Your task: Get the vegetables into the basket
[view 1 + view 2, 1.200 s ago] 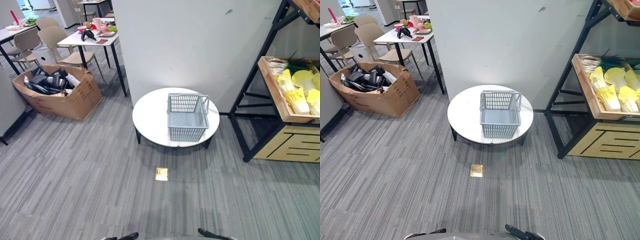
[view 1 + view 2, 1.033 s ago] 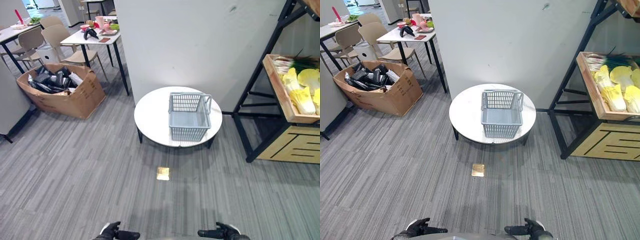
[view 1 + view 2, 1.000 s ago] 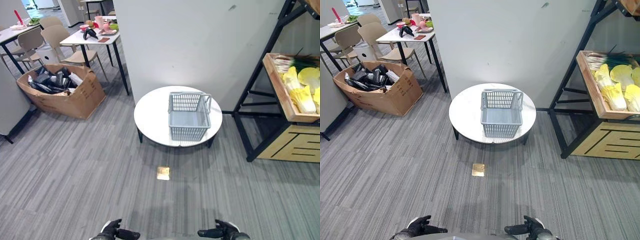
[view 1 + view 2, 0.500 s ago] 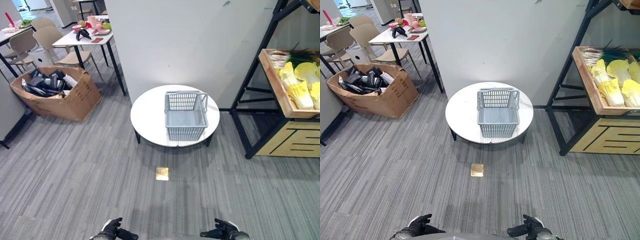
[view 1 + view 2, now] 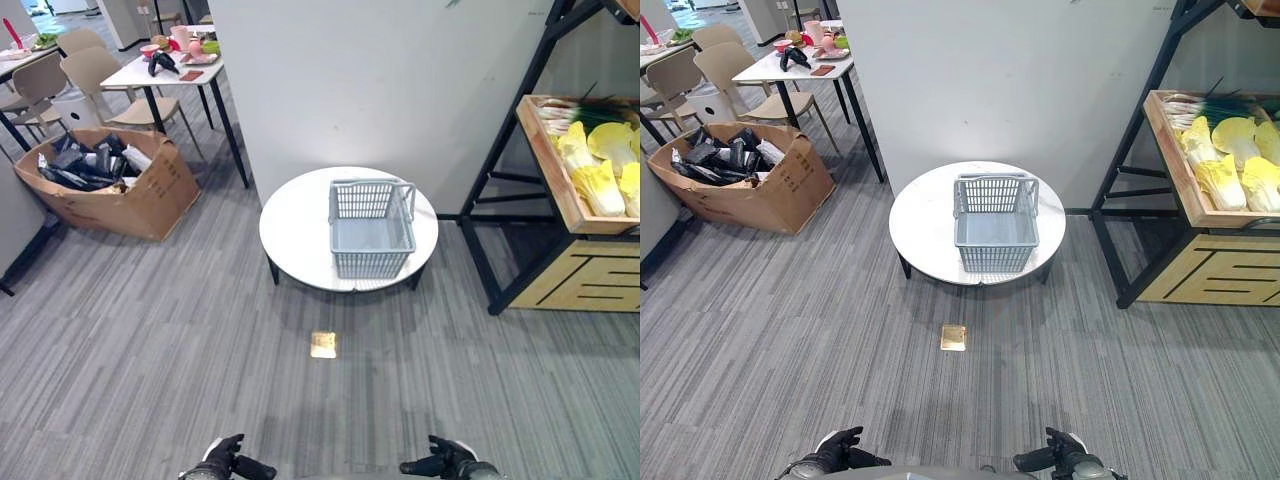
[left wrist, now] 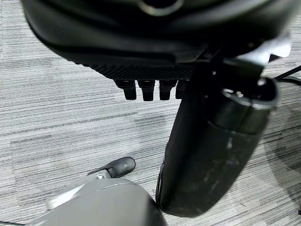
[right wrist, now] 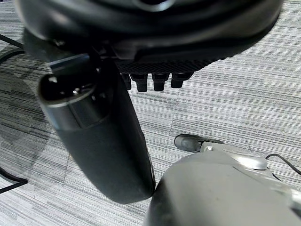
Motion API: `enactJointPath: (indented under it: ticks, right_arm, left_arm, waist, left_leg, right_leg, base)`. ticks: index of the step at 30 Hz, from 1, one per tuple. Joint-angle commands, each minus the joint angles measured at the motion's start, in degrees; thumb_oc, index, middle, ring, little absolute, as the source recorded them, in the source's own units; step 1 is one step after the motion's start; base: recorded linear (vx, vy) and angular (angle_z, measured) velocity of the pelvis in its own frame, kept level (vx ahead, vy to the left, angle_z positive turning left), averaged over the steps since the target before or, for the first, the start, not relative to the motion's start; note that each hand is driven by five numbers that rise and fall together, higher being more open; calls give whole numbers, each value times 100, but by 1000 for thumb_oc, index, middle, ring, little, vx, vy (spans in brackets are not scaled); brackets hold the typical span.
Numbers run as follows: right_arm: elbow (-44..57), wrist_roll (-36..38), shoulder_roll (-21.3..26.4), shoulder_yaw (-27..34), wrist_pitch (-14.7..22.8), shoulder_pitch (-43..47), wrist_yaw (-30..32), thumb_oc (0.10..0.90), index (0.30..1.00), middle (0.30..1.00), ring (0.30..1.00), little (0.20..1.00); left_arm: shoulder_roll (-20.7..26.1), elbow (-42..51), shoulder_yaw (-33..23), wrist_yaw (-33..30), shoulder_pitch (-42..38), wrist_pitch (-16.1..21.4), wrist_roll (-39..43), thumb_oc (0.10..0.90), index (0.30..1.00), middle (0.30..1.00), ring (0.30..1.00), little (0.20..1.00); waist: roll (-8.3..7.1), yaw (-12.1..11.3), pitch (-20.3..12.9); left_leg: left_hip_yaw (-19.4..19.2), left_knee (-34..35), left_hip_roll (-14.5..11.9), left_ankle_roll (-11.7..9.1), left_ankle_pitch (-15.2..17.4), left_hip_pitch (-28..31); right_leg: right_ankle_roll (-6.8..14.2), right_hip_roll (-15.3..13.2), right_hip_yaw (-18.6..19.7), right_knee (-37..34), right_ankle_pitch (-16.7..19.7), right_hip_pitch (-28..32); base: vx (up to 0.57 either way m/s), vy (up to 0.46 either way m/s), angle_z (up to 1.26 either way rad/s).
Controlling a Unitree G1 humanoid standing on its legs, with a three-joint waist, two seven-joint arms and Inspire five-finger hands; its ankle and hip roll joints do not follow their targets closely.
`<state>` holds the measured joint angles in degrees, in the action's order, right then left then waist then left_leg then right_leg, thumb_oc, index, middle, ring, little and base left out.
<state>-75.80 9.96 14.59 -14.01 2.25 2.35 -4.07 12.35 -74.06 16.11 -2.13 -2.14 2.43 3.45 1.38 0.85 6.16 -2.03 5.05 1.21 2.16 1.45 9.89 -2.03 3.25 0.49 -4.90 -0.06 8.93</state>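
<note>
A: We're starting low, with our left hand point(image 5: 225, 462) hanging at the bottom edge of the head view, fingers loose and carrying nothing. In its own wrist view the fingers point(image 6: 146, 89) are pointing down at bare carpet point(image 5: 150, 340).

B: And we're seeing the same on the other side. Our right hand point(image 5: 440, 461) is sitting relaxed and empty, nothing between thumb and fingers point(image 7: 153, 81) in its wrist view either.

A: Looking outward, we're passing a small brass floor plate point(image 5: 323, 346), and beyond it the round white table point(image 5: 295, 225). The grey basket point(image 5: 371, 228) is standing on it, upright, handle raised, and as far as we can see nothing is lying inside.

B: So nothing is done yet, we're judging. The vegetables point(image 5: 598, 170) are sitting off to our right in the wooden crate point(image 5: 548, 170) on the black shelf rack point(image 5: 500, 170): pale yellow cabbages with some green-topped stalks behind them, well apart from the basket.

A: Both hands are well short of crate and table alike. We're reckoning the whole job is ahead: closing in on the rack, taking a cabbage, carrying it across to the basket, then repeating

B: And we're leaving aside the cardboard box point(image 5: 110, 185) and the chairs off to the left
</note>
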Motion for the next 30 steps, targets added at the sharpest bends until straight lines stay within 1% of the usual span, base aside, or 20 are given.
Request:
enactJointPath:
  ticks: [1,6,8,12,14,15,17,18,19,20,21,22,23,24,25,26,27,28,29,30]
  right_arm:
    - [-285,26,52,-328,-78,88,-56,900,1000,1000,1000,1000]
    - [-284,32,54,-339,-79,121,-73,900,1000,1000,1000,1000]
    - [-281,42,68,-326,-92,163,-84,900,1000,1000,1000,1000]
    - [-284,40,73,-319,-112,183,-91,900,1000,1000,1000,1000]
    - [-256,96,72,-286,-104,212,-92,900,1000,1000,1000,1000]
    - [-256,96,72,-286,-104,212,-92,900,1000,1000,1000,1000]
    - [-227,106,70,-256,-102,219,-78,900,1000,1000,1000,1000]
    - [-167,141,58,-218,-98,214,-83,900,1000,1000,1000,1000]
    - [-167,141,57,-218,-98,214,-83,900,1000,1000,1000,1000]
    - [-137,192,80,-158,-88,181,-74,900,1000,1000,1000,1000]
    - [-115,199,79,-148,-77,168,-76,900,1000,1000,1000,1000]
    - [-79,234,73,-102,-74,144,-62,900,1000,1000,1000,1000]
    - [-79,234,73,-102,-74,144,-62,900,1000,1000,1000,1000]
    - [-41,252,87,-71,-69,93,-68,900,1000,1000,1000,1000]
    - [-69,226,102,-83,-74,78,-83,900,1000,1000,1000,1000]
    - [-76,216,112,-81,-75,89,-84,900,1000,1000,1000,1000]
    - [-92,206,134,-94,-66,82,-70,900,1000,1000,1000,1000]
    - [-92,206,135,-94,-65,81,-70,900,1000,1000,1000,1000]
    - [-91,196,139,-100,-66,81,-65,900,1000,1000,1000,1000]
    - [-101,201,146,-93,-64,86,-51,900,1000,1000,1000,1000]
  left_arm:
    - [86,-313,-52,22,-111,-58,-22,900,1000,1000,1000,1000]
    - [103,-295,-67,15,-136,-55,-1,900,1000,1000,1000,1000]
    - [131,-273,-88,28,-173,-63,29,900,1000,1000,1000,1000]
    - [160,-256,-94,37,-181,-68,34,900,1000,1000,1000,1000]
    - [192,-238,-110,51,-200,-73,38,900,1000,1000,1000,1000]
    - [192,-238,-110,51,-200,-73,38,900,1000,1000,1000,1000]
    - [226,-218,-139,65,-207,-73,44,900,1000,1000,1000,1000]
    - [267,-211,-186,71,-201,-88,46,900,1000,1000,1000,1000]
    - [268,-211,-187,71,-201,-88,46,900,1000,1000,1000,1000]
    - [286,-175,-246,74,-187,-90,122,900,1000,1000,1000,1000]
    - [295,-172,-243,75,-188,-92,120,900,1000,1000,1000,1000]
    - [307,-176,-249,83,-195,-99,132,900,1000,1000,1000,1000]
    - [307,-176,-249,83,-195,-99,132,900,1000,1000,1000,1000]
    - [322,-184,-259,106,-175,-100,135,900,1000,1000,1000,1000]
    - [327,-180,-256,105,-175,-81,139,900,1000,1000,1000,1000]
    - [324,-178,-258,107,-175,-84,136,900,1000,1000,1000,1000]
    - [289,-196,-230,103,-194,-70,112,900,1000,1000,1000,1000]
    - [288,-196,-230,103,-193,-69,112,900,1000,1000,1000,1000]
    - [281,-187,-225,101,-203,-64,101,900,1000,1000,1000,1000]
    - [277,-187,-209,95,-245,-48,80,900,1000,1000,1000,1000]
  waist:
    - [-210,-76,55]
    - [-209,-105,80]
    - [-210,-125,114]
    - [-218,-140,135]
    - [-222,-147,200]
    - [-223,-148,198]
    - [-247,-162,272]
    - [-284,-174,375]
    - [-288,-174,372]
    - [-301,-200,436]
    - [-302,-194,441]
    - [-302,-218,468]
    - [-302,-218,468]
    - [-261,-215,462]
    - [-218,-226,450]
    - [-206,-230,460]
    - [-203,-241,459]
    - [-190,-240,456]
    - [-195,-239,455]
    - [-216,-257,454]
  left_leg:
    - [293,-5,389,92,338,26]
    - [272,-5,391,138,334,29]
    - [255,-5,406,194,335,-10]
    - [249,-5,419,245,350,-28]
    - [230,-71,444,317,404,-46]
    - [228,-74,445,317,406,-50]
    - [165,-165,465,366,480,-80]
    - [101,-233,504,414,530,-75]
    - [100,-235,508,415,530,-80]
    - [43,-241,531,456,584,-25]
    - [54,-232,536,455,591,-4]
    - [1,-234,531,457,623,77]
    - [1,-234,531,457,623,77]
    - [-62,-187,500,446,594,181]
    - [-73,-177,438,391,536,181]
    - [-53,-194,427,373,529,167]
    - [-60,-232,420,321,493,95]
    - [-59,-234,406,319,498,97]
    - [-56,-240,415,295,504,83]
    - [-87,-282,441,265,519,54]
  right_leg:
    - [528,-22,219,278,-320,-26]
    - [546,-18,253,464,-360,-113]
    - [588,-24,268,727,-426,-277]
    - [626,-41,277,933,-473,-386]
    - [682,-47,304,1399,-546,-597]
    - [682,-48,305,1406,-549,-603]
    - [751,-90,192,1985,-582,-864]
    - [848,-221,-11,2766,-440,-1224]
    - [848,-224,-10,2777,-446,-1234]
    - [883,-398,-269,3228,-340,-1392]
    - [874,-431,-320,3369,-324,-1480]
    - [858,-529,-489,3463,-289,-1561]
    - [858,-529,-489,3463,-289,-1561]
    - [818,-525,-574,3281,-195,-1650]
    - [791,-345,-532,2665,-222,-1631]
    - [800,-296,-496,2378,-175,-1592]
    - [842,-137,-249,1412,-20,-1576]
    - [840,-123,-252,1333,22,-1536]
    - [872,-52,-54,1036,146,-1579]
    - [918,36,279,678,327,-1649]
  base:
    - [11,48,-2]
    - [26,57,-5]
    - [30,107,-7]
    - [35,95,-8]
    - [55,149,-9]
    - [39,124,-13]
    - [26,122,-16]
    - [28,131,-23]
    - [63,157,-26]
    - [58,84,-10]
    - [98,129,-6]
    - [56,64,-1]
    - [118,108,2]
    - [122,63,11]
    - [144,63,11]
    - [121,-19,-1]
    - [82,-19,-9]
    - [92,-27,-12]
    - [74,-19,-9]
    - [114,-24,-6]
